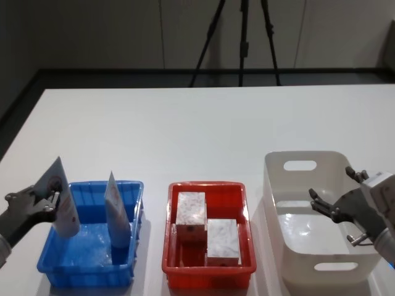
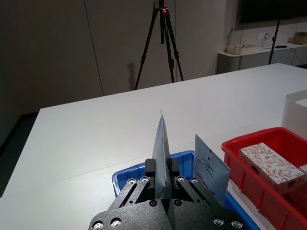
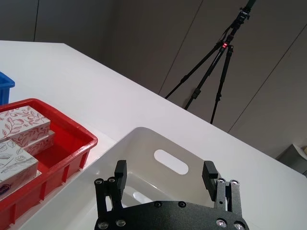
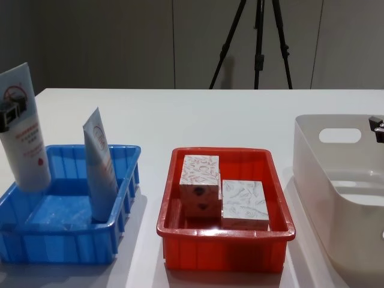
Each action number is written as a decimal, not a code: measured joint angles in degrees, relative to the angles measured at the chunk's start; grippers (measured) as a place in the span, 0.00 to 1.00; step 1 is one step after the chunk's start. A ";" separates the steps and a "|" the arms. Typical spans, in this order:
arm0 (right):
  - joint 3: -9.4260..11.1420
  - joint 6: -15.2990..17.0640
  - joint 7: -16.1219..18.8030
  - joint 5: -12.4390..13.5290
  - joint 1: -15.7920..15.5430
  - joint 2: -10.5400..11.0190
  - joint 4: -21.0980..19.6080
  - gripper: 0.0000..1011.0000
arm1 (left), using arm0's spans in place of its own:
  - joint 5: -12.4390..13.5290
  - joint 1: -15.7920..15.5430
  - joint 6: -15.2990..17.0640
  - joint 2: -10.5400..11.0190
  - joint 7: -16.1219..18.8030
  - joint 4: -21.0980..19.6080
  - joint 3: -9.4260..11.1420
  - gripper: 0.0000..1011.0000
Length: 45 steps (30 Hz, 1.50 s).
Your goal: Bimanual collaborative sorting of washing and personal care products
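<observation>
Released here, the tall tube (image 2: 161,139) pinched in the left gripper's (image 2: 162,167) fingers may tip over the blue bin's (image 1: 86,271) wall; the right gripper (image 3: 165,168) hovers, fingers spread, above the white bin (image 1: 274,185).

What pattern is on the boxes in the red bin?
Boxes: red leafy print on white; left wrist view.

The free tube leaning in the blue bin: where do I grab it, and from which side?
Best taken near its flat crimped top: the leaning tube stands on end, its upper part above the blue bin's rim. Come from above, fingers across the broad faces; the walls shield its lower body. The left gripper holds the other tube.
</observation>
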 joint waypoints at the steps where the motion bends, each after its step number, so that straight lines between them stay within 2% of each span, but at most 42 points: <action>1: 0.00 0.00 0.00 0.00 0.00 0.00 0.00 0.99 | -0.31 0.07 -0.01 0.19 -0.26 -0.13 -0.07 0.16; 13: 0.00 0.00 0.00 0.00 0.00 0.00 0.00 0.99 | -5.33 1.94 -1.26 3.89 -4.83 -2.17 -1.32 0.16; 28: 0.00 0.00 0.00 0.00 0.00 0.00 0.00 0.99 | -9.34 5.04 -2.86 8.17 -6.96 -3.82 -3.09 0.16; 34: 0.00 0.00 0.00 0.00 0.00 0.00 0.00 0.99 | -10.82 6.06 -3.41 9.45 -8.72 -4.88 -2.89 0.16; 45: 0.00 0.00 0.00 0.00 0.00 0.00 0.00 0.99 | -13.15 6.85 -4.55 11.47 -12.52 -6.79 -0.40 0.16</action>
